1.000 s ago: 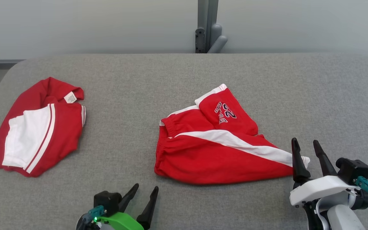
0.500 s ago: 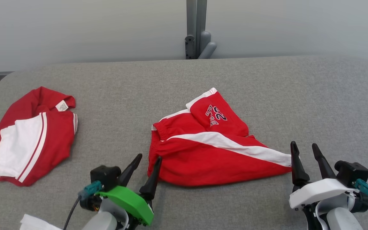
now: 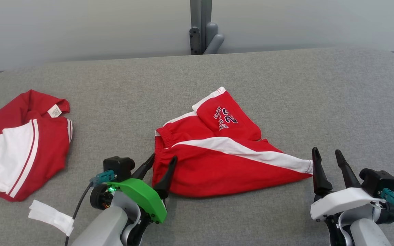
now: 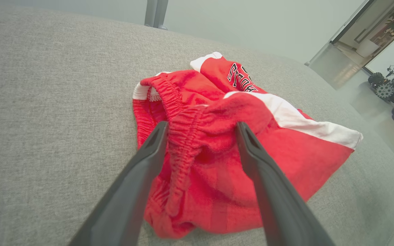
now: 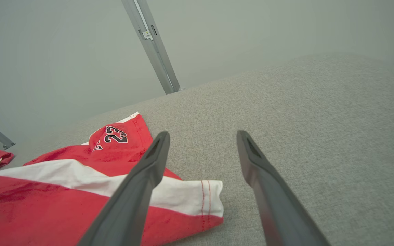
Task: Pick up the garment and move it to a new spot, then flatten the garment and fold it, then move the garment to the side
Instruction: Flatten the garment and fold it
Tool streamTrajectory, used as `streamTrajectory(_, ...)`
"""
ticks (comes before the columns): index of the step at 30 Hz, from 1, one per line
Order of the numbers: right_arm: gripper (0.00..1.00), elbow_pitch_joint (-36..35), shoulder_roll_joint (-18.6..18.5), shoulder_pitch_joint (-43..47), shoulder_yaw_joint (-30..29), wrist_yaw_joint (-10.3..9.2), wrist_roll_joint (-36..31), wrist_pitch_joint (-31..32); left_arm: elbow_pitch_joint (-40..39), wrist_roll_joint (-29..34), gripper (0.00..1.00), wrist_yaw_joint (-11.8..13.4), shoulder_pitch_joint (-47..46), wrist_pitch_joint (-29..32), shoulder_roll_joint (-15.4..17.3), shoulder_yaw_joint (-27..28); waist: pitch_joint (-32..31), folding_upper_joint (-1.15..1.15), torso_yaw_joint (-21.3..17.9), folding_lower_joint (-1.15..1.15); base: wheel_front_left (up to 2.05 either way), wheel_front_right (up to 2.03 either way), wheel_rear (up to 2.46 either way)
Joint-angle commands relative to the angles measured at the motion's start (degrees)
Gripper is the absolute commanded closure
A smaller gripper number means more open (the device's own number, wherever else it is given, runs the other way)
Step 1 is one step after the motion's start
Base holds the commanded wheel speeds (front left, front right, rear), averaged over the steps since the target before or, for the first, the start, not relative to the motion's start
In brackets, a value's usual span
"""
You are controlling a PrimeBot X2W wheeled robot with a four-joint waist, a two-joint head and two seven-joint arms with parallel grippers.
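The red basketball shorts (image 3: 224, 164) lie crumpled on the grey fabric-covered table (image 3: 286, 85). A broad white stripe runs slantwise across them, and one leg, folded over the top, shows the number 23. Their elastic waistband faces the robot's left and the white-hemmed leg end tapers to the robot's right.

The left gripper (image 3: 163, 157) is at the shorts' waistband corner with its fingers spread wide. In the left wrist view the gathered waistband of the shorts (image 4: 217, 191) bulges up between the two fingers of the left gripper (image 4: 201, 126), straddled but not pinched.

The right gripper (image 3: 326, 151) stands just beside the shorts' tapered white hem with its fingers released. In the right wrist view, bare table shows between the right gripper's (image 5: 202, 134) fingers, and the shorts' (image 5: 46, 201) hem shows there too, just past the left one.

Well to the left of the shorts lies a second red and white garment (image 3: 22, 147).
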Motion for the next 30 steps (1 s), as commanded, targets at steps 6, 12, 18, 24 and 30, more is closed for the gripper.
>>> streamTrajectory(6,0.00,0.0,-0.2,-0.9,-0.2,0.00,0.1,-0.1,0.8,-2.3,1.00,-0.1,-2.5,-1.3,0.8,-3.3,0.7,0.00,0.3,0.00,0.00,0.00,0.00)
streamTrajectory(12,0.00,0.0,-0.2,-0.2,-0.6,0.00,0.4,-0.1,-2.1,-0.6,1.00,-0.1,-0.4,-3.0,2.2,-6.0,0.2,0.00,1.6,0.00,0.00,0.00,0.00)
streamTrajectory(18,0.00,0.2,-0.2,0.5,-0.7,0.00,0.4,-0.2,-5.1,2.1,1.00,-0.1,6.2,-3.0,3.2,-2.9,-0.5,0.00,3.2,0.00,0.00,0.00,0.00)
streamTrajectory(24,0.00,0.6,-0.3,0.5,-0.1,0.00,-0.5,-0.1,-2.8,5.7,0.48,-0.1,11.1,-3.0,2.0,3.1,-0.4,0.00,3.6,0.00,0.00,0.00,0.00)
streamTrajectory(30,0.00,1.1,-0.2,0.7,0.2,0.00,-1.2,-0.2,-1.0,10.1,0.00,0.4,14.1,-3.0,-0.1,10.1,-1.4,0.00,2.4,0.00,0.00,0.00,0.00)
